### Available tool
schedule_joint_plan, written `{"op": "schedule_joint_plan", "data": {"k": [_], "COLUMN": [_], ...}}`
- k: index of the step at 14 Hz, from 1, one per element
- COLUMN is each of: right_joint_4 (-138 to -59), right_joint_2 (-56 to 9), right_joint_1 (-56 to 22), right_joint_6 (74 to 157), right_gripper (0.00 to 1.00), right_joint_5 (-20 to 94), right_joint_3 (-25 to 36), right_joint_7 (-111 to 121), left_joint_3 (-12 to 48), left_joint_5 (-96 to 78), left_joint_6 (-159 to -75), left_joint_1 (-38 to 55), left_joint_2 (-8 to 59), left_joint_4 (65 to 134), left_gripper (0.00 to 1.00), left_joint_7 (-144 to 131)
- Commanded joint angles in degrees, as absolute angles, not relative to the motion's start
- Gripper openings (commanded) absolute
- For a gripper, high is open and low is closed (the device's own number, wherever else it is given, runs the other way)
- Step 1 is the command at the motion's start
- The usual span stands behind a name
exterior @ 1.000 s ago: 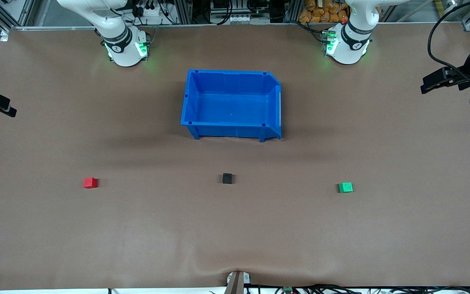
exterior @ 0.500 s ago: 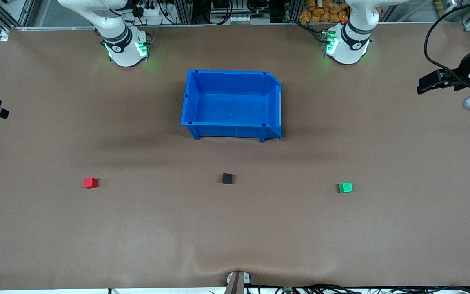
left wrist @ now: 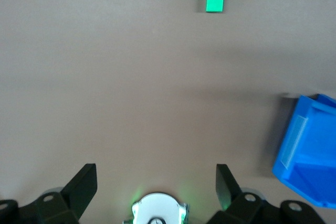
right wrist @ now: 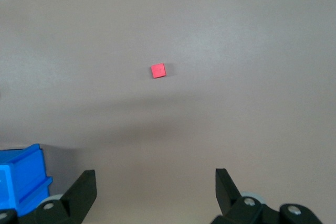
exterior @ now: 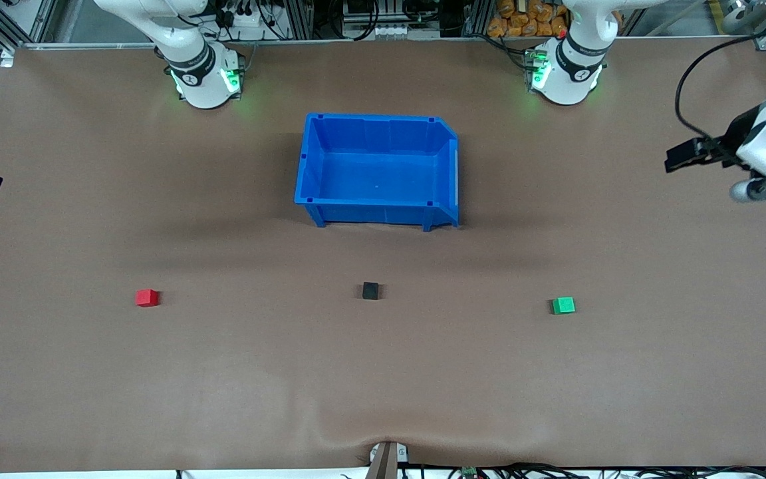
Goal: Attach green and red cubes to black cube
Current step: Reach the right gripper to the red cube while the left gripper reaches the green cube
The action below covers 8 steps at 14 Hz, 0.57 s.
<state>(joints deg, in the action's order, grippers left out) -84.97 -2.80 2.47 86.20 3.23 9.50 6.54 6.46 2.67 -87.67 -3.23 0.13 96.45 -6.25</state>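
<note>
The black cube (exterior: 370, 291) sits mid-frame in the front view, below the blue bin (exterior: 376, 213). The red cube (exterior: 147, 297) lies at lower left, the green cube (exterior: 563, 305) at lower right, all flat and roughly squared to the table (exterior: 383, 386) edges, none with a long axis. The left gripper (left wrist: 156, 184) hangs open over bare table at the left arm's end; the right gripper (right wrist: 155, 187) is open too, over its own end.

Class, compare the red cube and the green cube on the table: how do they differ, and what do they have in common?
Colour: the red cube is bright red, the green cube bright green. Place: the red cube lies toward the right arm's end of the table, the green cube toward the left arm's end, with the black cube between them. Shared: both are small, plain, flat on the table and untouched.
</note>
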Motion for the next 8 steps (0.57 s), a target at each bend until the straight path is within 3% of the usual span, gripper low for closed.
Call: {"op": "schedule_joint_plan", "data": {"k": [1,5,8], "right_joint_4": [-84.3,-84.2,-84.2], "right_joint_2": [-3.8,-12.4,-17.6], "right_joint_1": [2.6,-3.9,-6.9], "right_joint_6": [83.0,82.8,83.4], "right_gripper": [1.00,1.00,1.00], "right_joint_5": [4.4,4.4,5.7], "right_joint_3": [8.6,8.5,8.4], "right_joint_7": [6.9,6.8,6.9], "left_joint_3": [6.6,6.7,6.7], "left_joint_5": [2.3,2.3,2.4], "left_joint_6": [-94.2,-104.3,-108.1], "left_joint_1": [-3.6,-3.6,-3.3], "left_joint_2": [-1.3,-0.7,2.4], "left_joint_4": [103.2,110.9,111.2], "left_gripper": [1.00,1.00,1.00], "left_joint_7": [-6.5,-6.5,-6.6]}}
